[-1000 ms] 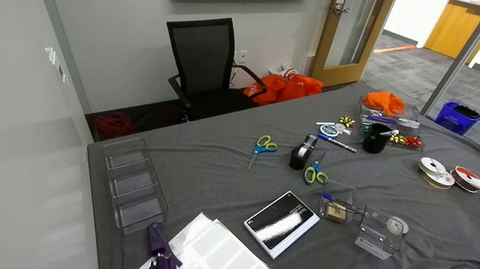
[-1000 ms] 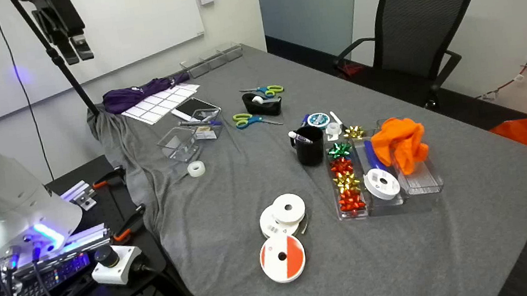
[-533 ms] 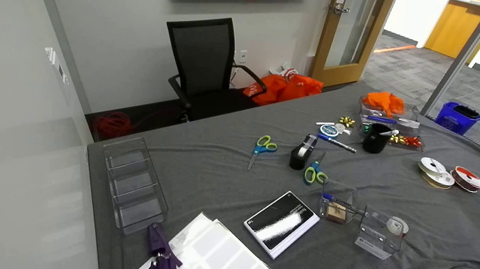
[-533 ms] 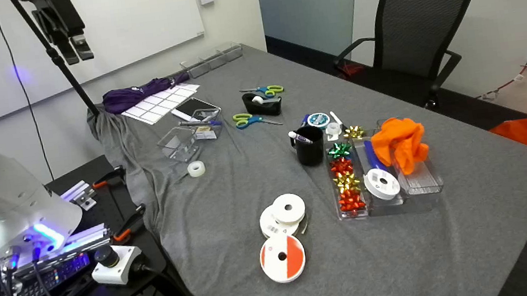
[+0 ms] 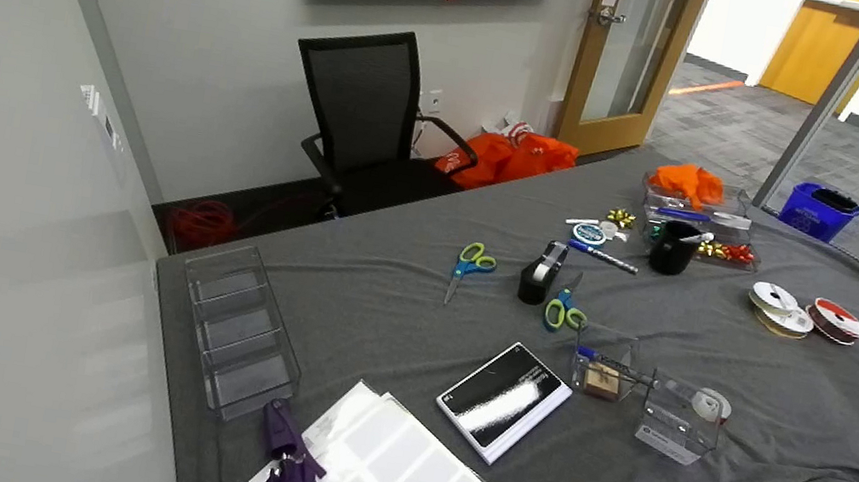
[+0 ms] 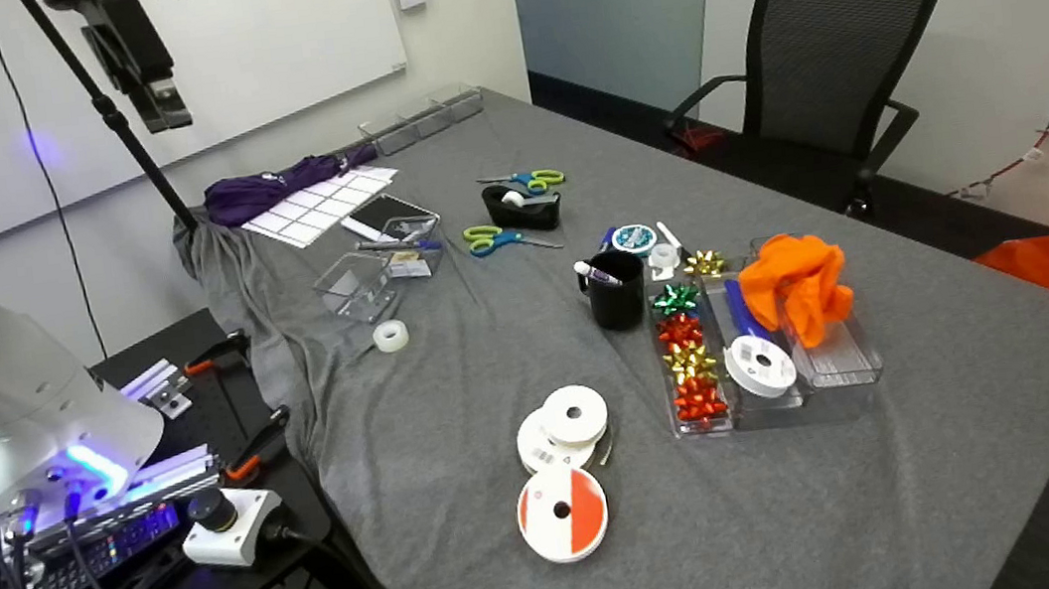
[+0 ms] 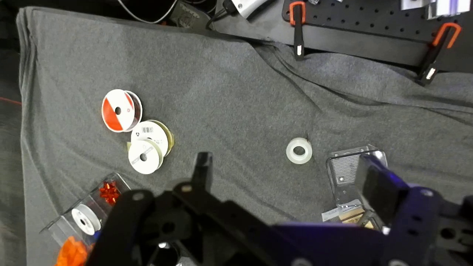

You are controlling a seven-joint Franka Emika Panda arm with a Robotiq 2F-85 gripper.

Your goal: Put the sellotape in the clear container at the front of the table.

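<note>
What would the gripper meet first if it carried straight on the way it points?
Most likely the grey tablecloth, close to the sellotape, which shows between the tips of the open gripper in the wrist view. Depth is hard to judge, so touching the roll first can't be ruled out.

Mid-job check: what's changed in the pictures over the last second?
In an exterior view, the gripper has turned, so it shows narrower, and it sits slightly lower in the picture. Nothing has visibly been taken hold of or let go. The tape roll, clear container, black mug and ribbon spools stayed as they were.
</note>
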